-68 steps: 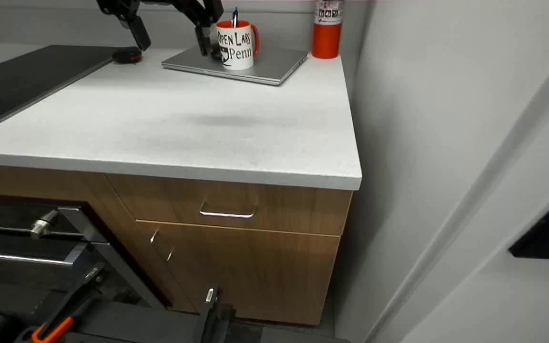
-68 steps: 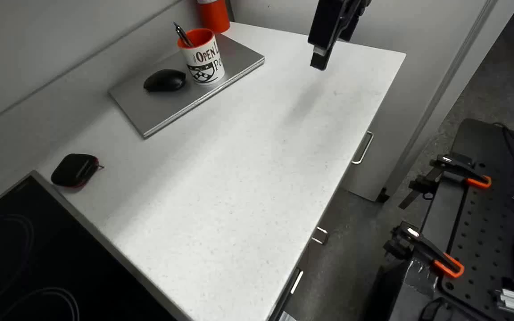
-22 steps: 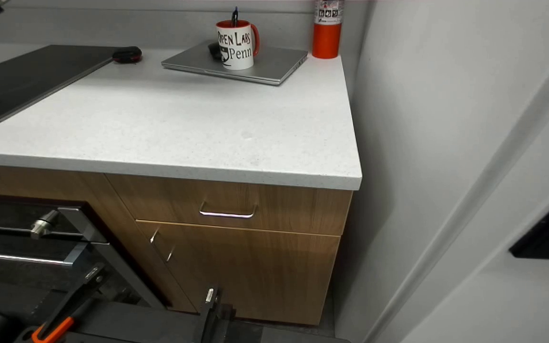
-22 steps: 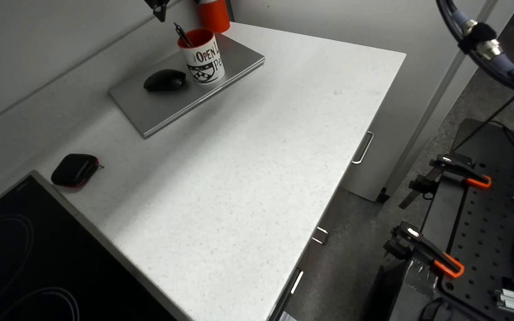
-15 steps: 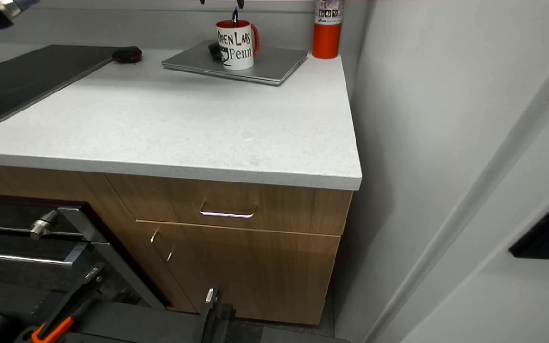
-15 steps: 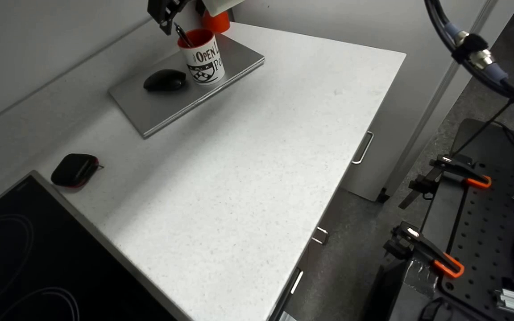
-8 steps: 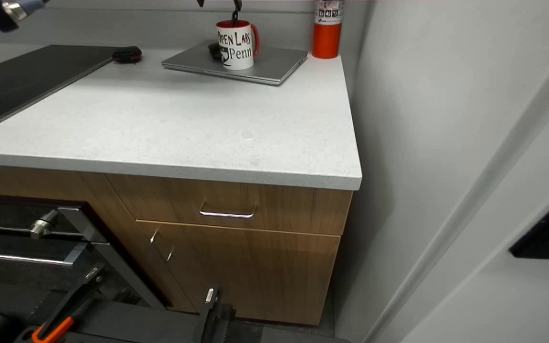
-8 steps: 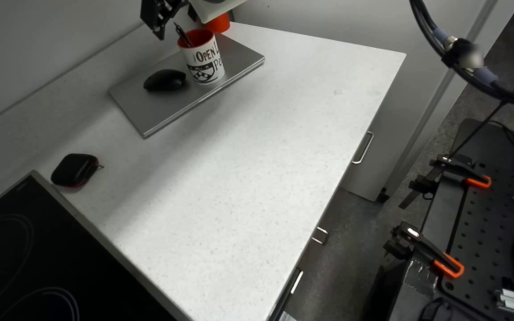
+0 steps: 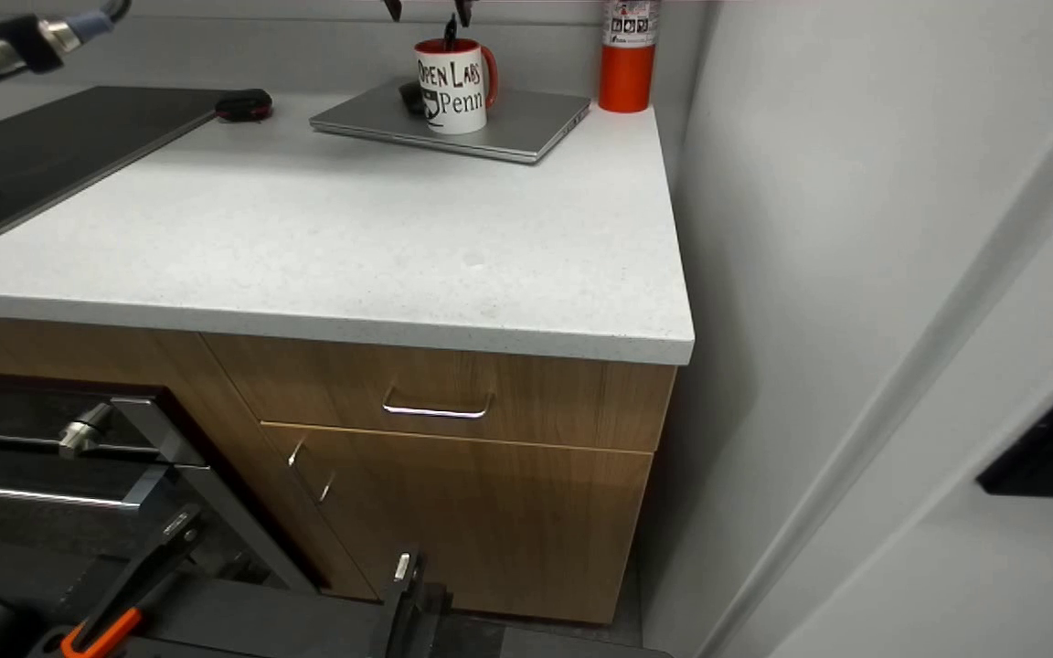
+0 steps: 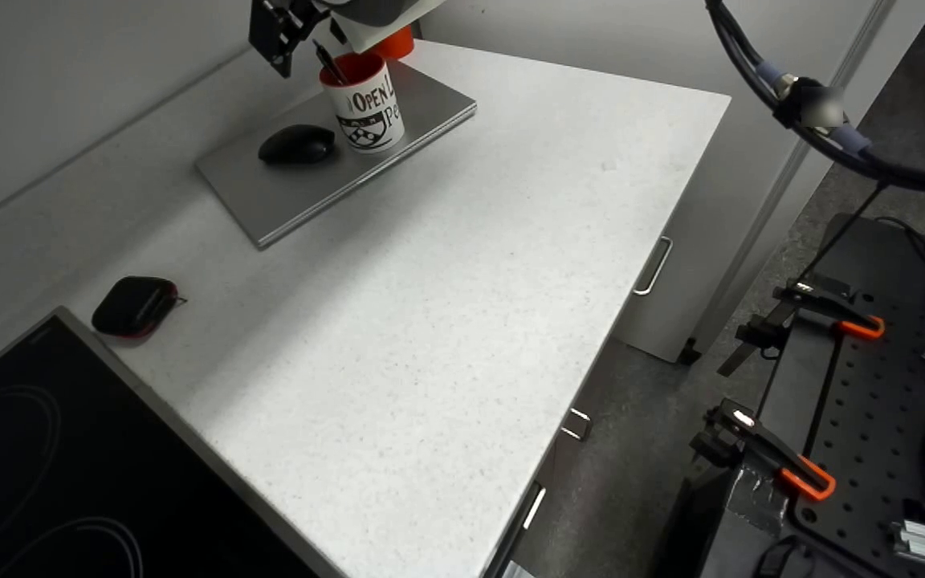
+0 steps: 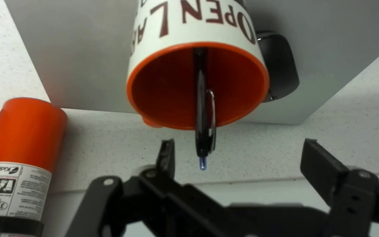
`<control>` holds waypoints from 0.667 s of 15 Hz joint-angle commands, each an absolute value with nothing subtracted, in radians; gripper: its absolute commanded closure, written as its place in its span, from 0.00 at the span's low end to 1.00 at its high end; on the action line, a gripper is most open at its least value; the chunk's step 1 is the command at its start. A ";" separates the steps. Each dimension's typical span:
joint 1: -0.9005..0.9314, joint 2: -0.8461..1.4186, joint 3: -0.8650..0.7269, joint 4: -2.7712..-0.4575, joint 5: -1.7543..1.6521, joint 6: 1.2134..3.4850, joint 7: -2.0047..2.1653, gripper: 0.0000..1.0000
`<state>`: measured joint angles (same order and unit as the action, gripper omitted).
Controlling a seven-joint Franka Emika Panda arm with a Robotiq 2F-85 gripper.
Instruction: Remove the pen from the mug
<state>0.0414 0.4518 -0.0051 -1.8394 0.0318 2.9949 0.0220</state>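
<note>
Expect a light, stiff, probably slick pen (image 11: 201, 105), best taken by its exposed clip end (image 11: 203, 143) above the mug (image 11: 192, 33), with the spread, empty fingers (image 11: 321, 168) of the gripper (image 11: 239, 158).

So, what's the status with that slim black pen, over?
Black two-fingered tool: open, holding nothing. Slim black pen: leaning inside white, dark-lettered, red-rimmed mug. No obstacle seen between tool and pen.

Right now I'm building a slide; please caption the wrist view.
Blue-tipped pen protruding from a red-lined mug, the open end effector nearby.
</note>
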 commanded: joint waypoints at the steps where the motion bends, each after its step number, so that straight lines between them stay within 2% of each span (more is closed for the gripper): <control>1: 0.040 0.506 -0.016 -1.782 0.016 3.031 0.027 0.26; 3: 0.037 0.510 -0.019 -1.778 0.018 3.038 0.027 0.32; 10: 0.022 0.501 -0.011 -1.780 0.030 3.078 0.026 0.87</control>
